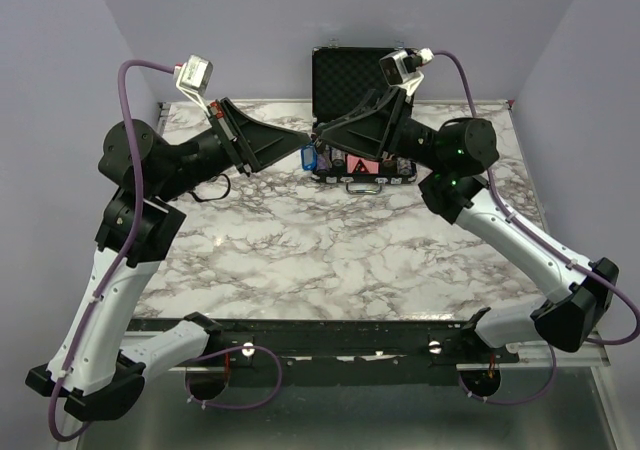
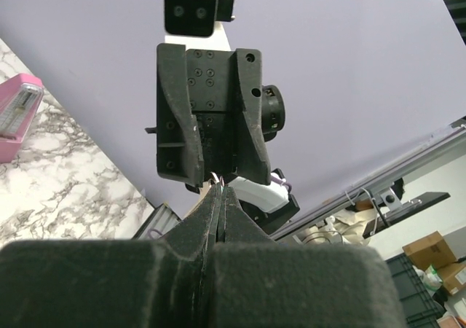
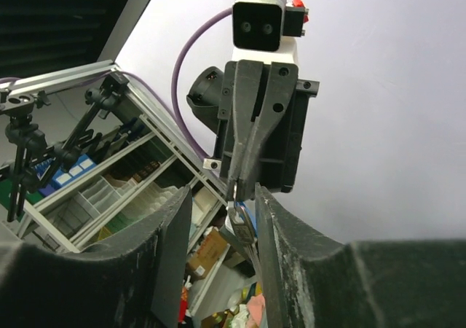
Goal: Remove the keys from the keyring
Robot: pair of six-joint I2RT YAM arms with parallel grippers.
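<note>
Top external: we see the blue plastic tag hanging above the counter (image 1: 300,240) from the keyring (image 3: 234,192). Left fingers (image 2: 200,222) pinched shut on the keyring; right fingers (image 3: 171,240) half-spread around the key, not gripping.

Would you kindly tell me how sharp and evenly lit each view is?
Top external: soft, even light, faint shadows on the white marble-patterned table, no harsh glare. Left wrist: its own shut black tool fills the bottom, blurred by closeness. Right wrist: its near black fingers look soft; the small silver key between them blurs slightly.
</note>
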